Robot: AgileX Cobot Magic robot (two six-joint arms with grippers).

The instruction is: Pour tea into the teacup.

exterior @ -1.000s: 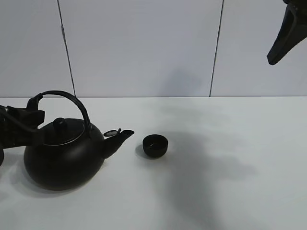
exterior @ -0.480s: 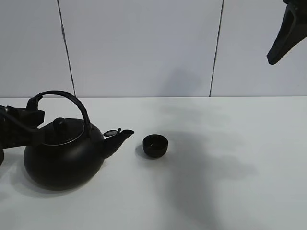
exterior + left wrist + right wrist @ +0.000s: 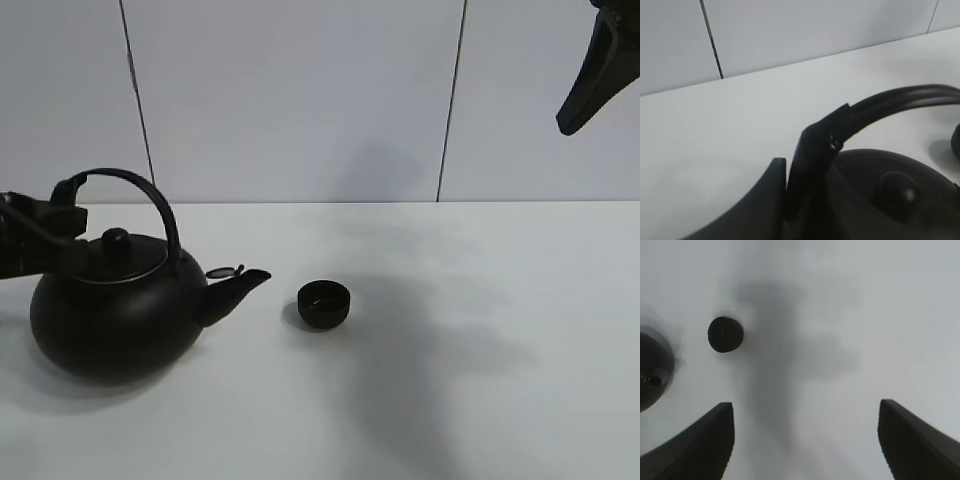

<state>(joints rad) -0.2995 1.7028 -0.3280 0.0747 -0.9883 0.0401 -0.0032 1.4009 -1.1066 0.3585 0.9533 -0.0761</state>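
The teacup (image 3: pixel 324 303) is a small matte-black bowl standing on the white table, just right of the kettle's spout (image 3: pixel 240 284). It also shows in the right wrist view as the teacup (image 3: pixel 725 334), far below my open right gripper (image 3: pixel 805 440), which holds nothing. The big black kettle (image 3: pixel 110 315) is at the left, its arched handle (image 3: pixel 140 192) rising over the lid. My left gripper (image 3: pixel 62 215) is shut on the handle's left end; up close, the left gripper (image 3: pixel 790 195) pinches the handle (image 3: pixel 890 100). One finger (image 3: pixel 590 80) of the right gripper hangs at the top right.
The white table (image 3: pixel 480 400) runs to a pale panelled wall (image 3: pixel 300 100) at the back. A broad soft shadow lies right of the teacup. The kettle's round body (image 3: pixel 652 370) shows at the edge of the right wrist view.
The kettle has shifted left and risen slightly with my left gripper on its handle, so the spout now sits farther from the teacup. The right gripper and the teacup have not moved.
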